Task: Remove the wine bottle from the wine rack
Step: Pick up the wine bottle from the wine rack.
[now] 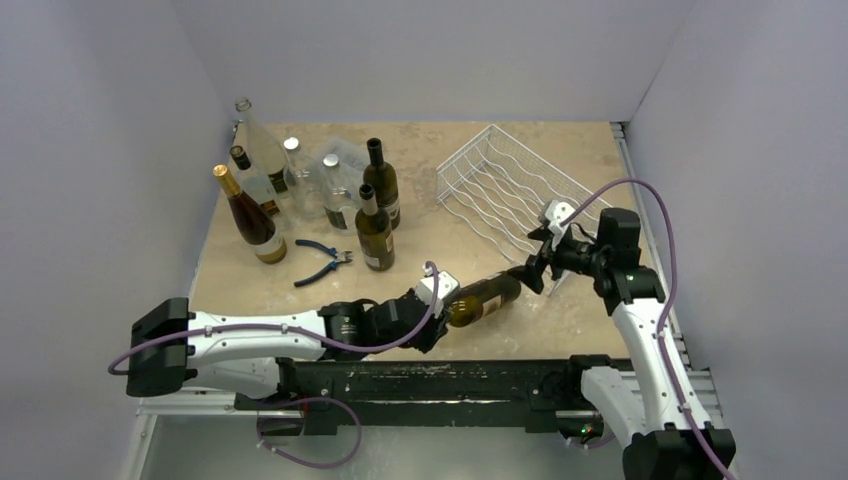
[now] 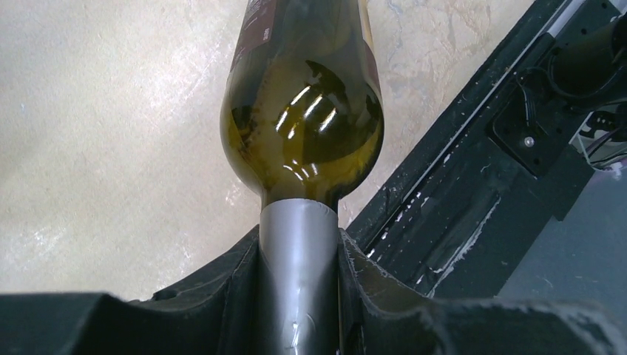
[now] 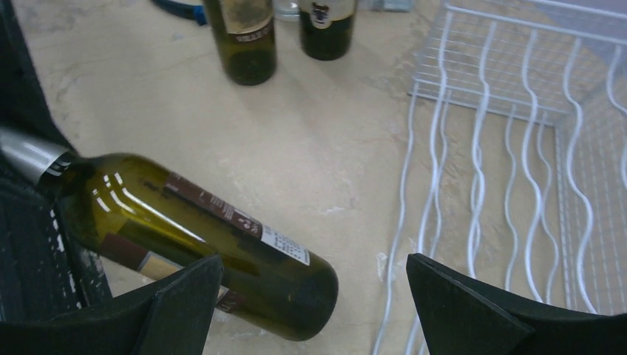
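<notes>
Your left tool point(image 2: 299, 285) is clamped tight on the silver-foiled neck of the wine bottle point(image 1: 486, 297), one finger pressed to each side of it. The bottle is off the wine rack point(image 1: 510, 185) – it lies nearly level over the desk point(image 1: 440, 215) near its front edge, base pointing toward your right arm, just short of the rack's near corner. Whether its side touches the desk cannot be told.

Your right tool point(image 3: 314, 272) stands spread wide and grips nothing; in its wrist view the dark green base of the bottle sits just ahead of one finger, with the rack's white wavy wires beside the other.

Several more bottles point(image 1: 375, 215) stand upright at the desk's far left – well apart from the rack – with blue-handled pliers point(image 1: 322, 262) lying in front of them.
</notes>
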